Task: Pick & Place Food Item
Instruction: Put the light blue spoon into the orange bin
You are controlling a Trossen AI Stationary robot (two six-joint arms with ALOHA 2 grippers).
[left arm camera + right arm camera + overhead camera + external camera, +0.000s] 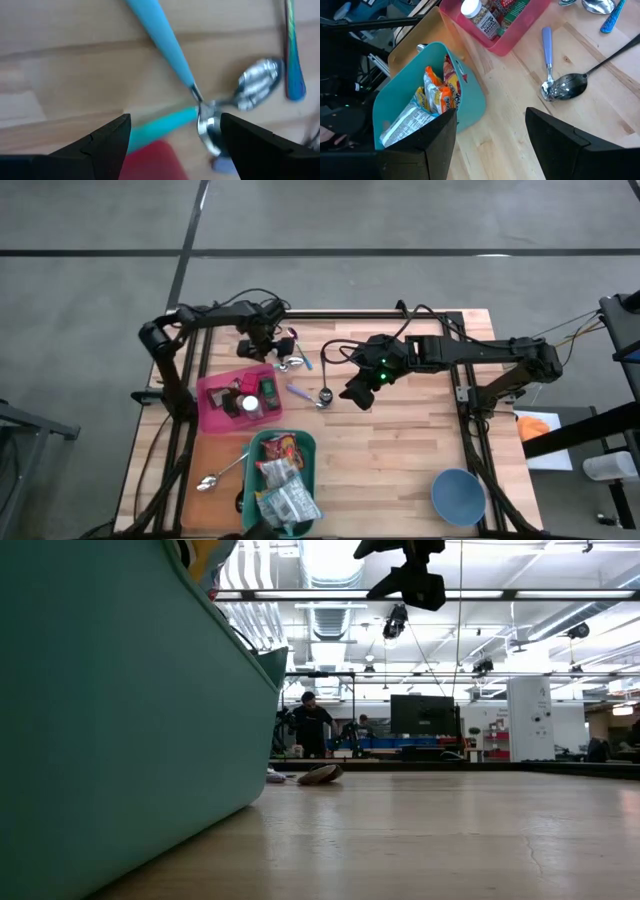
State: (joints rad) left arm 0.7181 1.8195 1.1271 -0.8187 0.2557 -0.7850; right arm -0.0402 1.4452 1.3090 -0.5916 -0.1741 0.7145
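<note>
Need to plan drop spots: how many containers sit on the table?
3. A pink bin on the table's left side, a teal bin of snack packets next to it, and a blue bowl at the right corner. None looks hidden.

A blue bowl [458,496] sits on the wooden table [410,450], well apart from a cluster of spoons [300,375] near the far edge. One metal spoon [215,477] lies alone nearer the bowl's edge of the table, and a person [310,725] stands in the room beyond the table.

Grey concrete floor [400,210]; ceiling strip lights [330,560]; distant monitor [418,714].
</note>
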